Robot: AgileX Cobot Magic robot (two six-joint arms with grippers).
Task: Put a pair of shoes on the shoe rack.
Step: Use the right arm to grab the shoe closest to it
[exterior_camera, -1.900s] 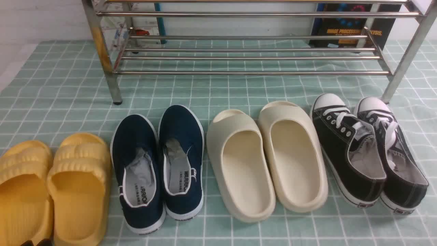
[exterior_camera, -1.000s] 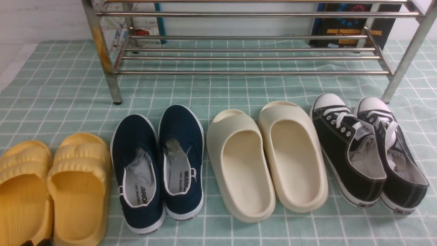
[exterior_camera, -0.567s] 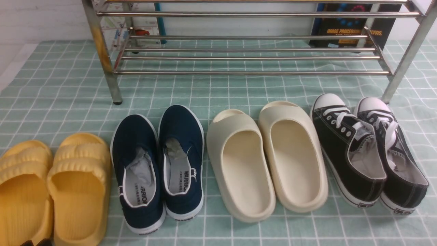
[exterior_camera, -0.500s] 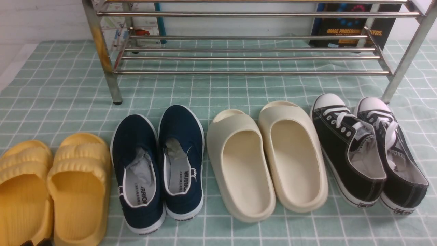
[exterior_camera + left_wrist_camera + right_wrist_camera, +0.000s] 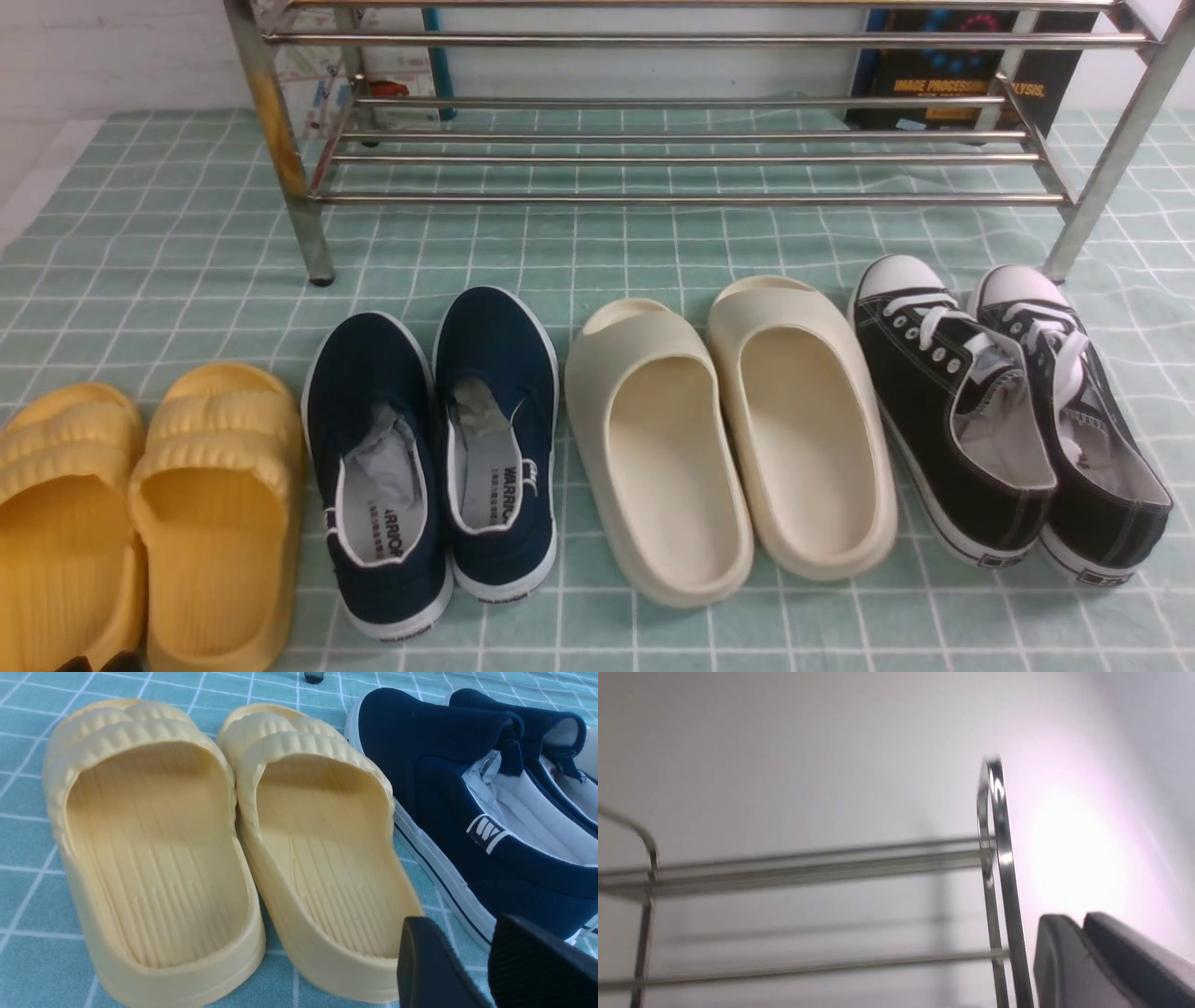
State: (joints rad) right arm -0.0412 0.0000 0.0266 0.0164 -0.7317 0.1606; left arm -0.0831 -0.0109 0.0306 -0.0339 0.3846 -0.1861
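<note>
**Sneakers on the cloth, by the rack's right leg**

**Front view:** The rack (image 5: 672,198) stands at the back. It has round, shiny chrome tube bars in tiers and straight legs. It sits on a cloth (image 5: 187,243), pale green w/ a white grid, a bit wrinkled at right. Four pairs lie in a row on the cloth, toes toward the rack.
- Far left: yellow slides (image 5: 140,523), matte, moulded, w/ ribbed straps.
- Next: navy slip-ons (image 5: 429,439), fabric w/ white trim and crumpled paper inside.
- Next: cream slides (image 5: 728,439), smooth and rounded.
- Far right: the sneakers (image 5: 1008,411), black canvas w/ white rubber toe caps, white laces and grey lining.

The sneakers lie side by side, touching. Their toes are just by the rack's front right leg, and they are not on the rack. A dark book (image 5: 943,84) leans behind the rack at right.

**Left wrist view:** The left gripper (image 5: 462,921) hangs near the heels of a yellow slide and a slip-on. Its fingers are black, one w/ a finely ribbed pad. The jaws stand a little apart w/ nothing btw them. The slides show grooved footbeds.

**Right wrist view:** The view is blurred. The right gripper (image 5: 1076,921) has grey fingers close together and holds nothing. Can't tell if any gap is left btw them. Beyond it are the rack's round-topped end frame and bars, against a white wall (image 5: 831,742).
</note>
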